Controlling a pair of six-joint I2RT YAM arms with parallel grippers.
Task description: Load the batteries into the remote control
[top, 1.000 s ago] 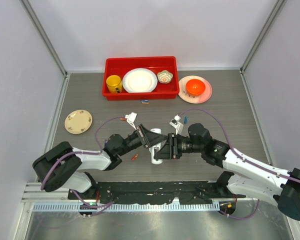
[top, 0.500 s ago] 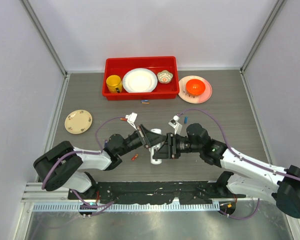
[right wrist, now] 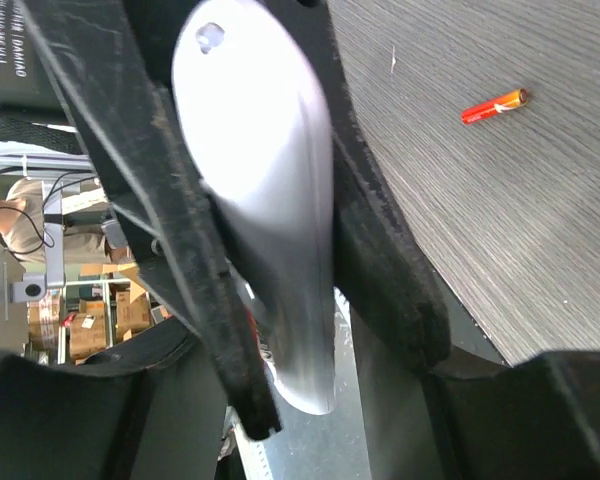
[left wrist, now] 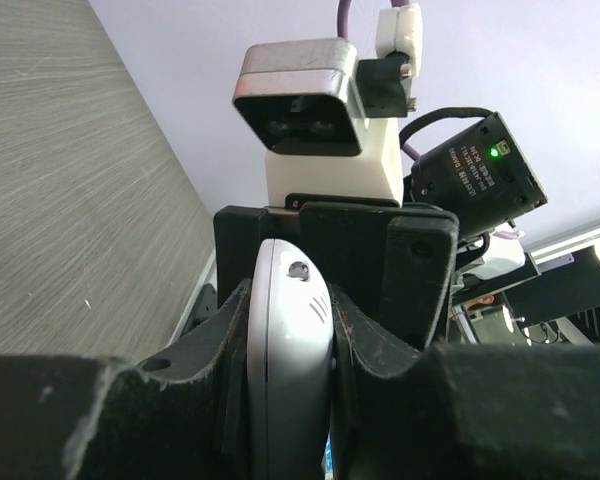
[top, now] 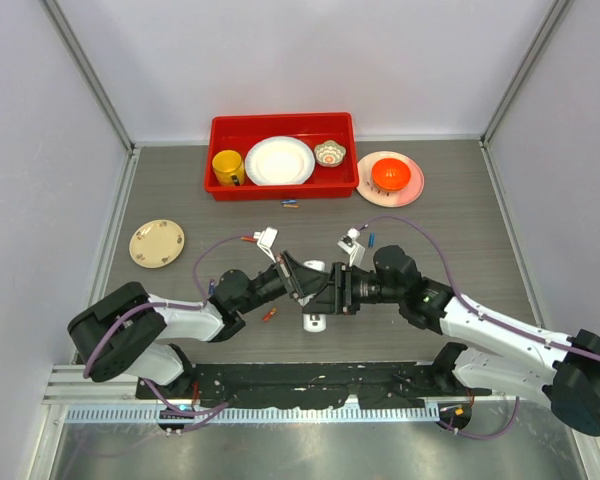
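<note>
Left gripper (top: 305,283) clamps the remote control (top: 315,322) above the table's (top: 160,190) near middle, right gripper (top: 328,292) parted around it; a one-sided hold could let it tilt or drop among loose batteries (top: 269,314), none visibly loaded

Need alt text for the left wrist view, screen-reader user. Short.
A slim white remote control, seen edge-on, is clamped between the left arm's two black fingers in the centre of the frame. Just behind it the right arm's grey-and-white wrist camera points back at the lens. Wood-grain table fills the left side, a pale wall the top.
</note>
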